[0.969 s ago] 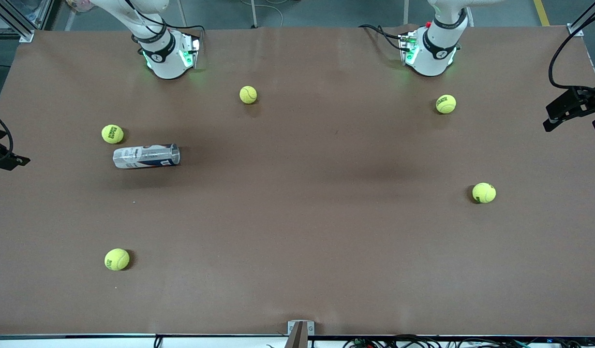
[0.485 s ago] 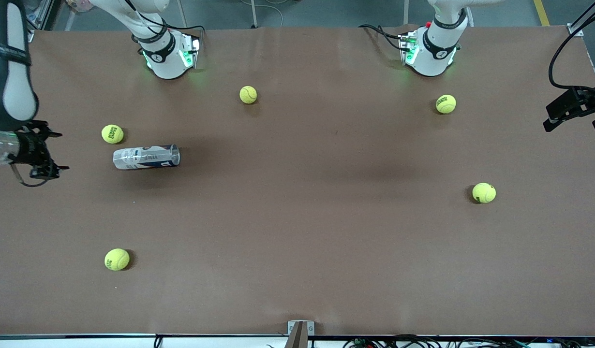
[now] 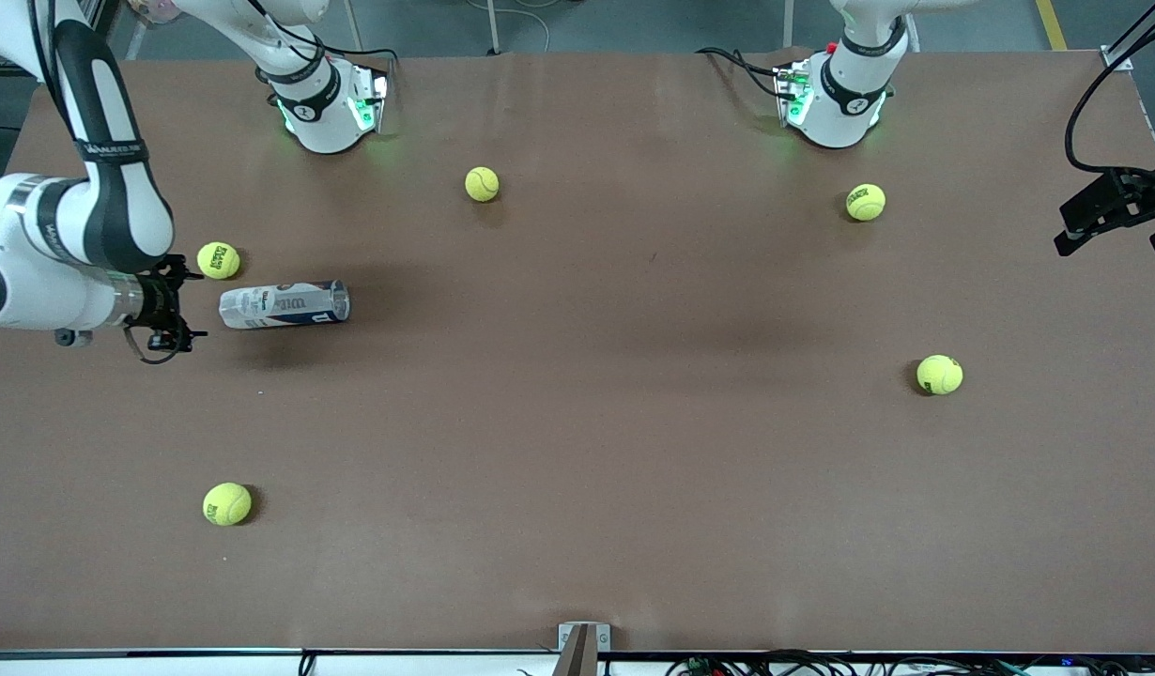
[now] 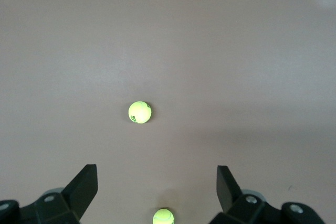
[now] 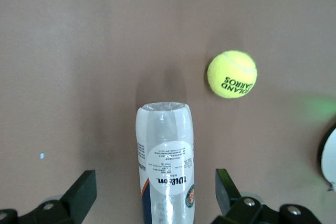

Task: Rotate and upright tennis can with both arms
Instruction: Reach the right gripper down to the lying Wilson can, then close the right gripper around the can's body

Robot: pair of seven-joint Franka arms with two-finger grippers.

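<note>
Jaws of the right gripper (image 5: 152, 192) are standing wide apart, lining up with the tennis can (image 3: 284, 304), which is lying on its side on the table (image 3: 577, 422) just beside them. Being clear plastic, it is probably light, slick and dentable, so gripping mid-label looks safest. Left gripper (image 4: 157, 192) is waiting with jaws spread, high over two balls.

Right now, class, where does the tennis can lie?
The tennis can lies on its side toward the right arm's end, beside a tennis ball, with the right gripper at its end.
</note>
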